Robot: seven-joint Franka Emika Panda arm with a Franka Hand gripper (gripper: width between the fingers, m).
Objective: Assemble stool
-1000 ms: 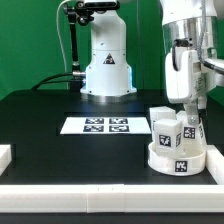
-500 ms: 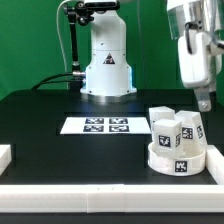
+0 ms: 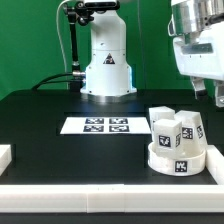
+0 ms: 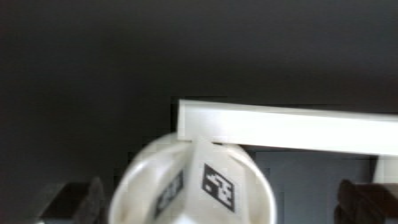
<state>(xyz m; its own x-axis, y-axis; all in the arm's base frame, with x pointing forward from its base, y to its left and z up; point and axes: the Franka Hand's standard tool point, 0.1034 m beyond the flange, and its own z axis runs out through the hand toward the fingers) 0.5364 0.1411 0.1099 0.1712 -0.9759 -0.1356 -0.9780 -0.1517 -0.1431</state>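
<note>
From where I sit, the step in hand looks like a retreat after setting a leg in place, so doing it well means lifting clear without brushing the stack below. Largest first: the black table top lies well beneath the pincer, with a plain white bar along the table's edge just past the seat in the wrist view. Directly below and a little to the exterior view's left of the pincer sits the low round white plastic stool seat, tag facing the camera. Standing on it are the small white blocky tagged legs, three as far as I can count, upright and close together (whether they are properly seated or only resting there, I cannot tell). Further off from the pincer, on the table, lies the flat white marker board, not to be touched.

My advice for the next approach: come straight down over the legs and line up on one leg only, since they stand near each other and a skewed descent could knock a neighbour over.

The two-finger pincer hangs high above the seat, near the frame's edge and partly cut off. Its dark fingertips show spread wide either side of the seat in the wrist view, fully parted, gripping nothing and touching nothing.
</note>
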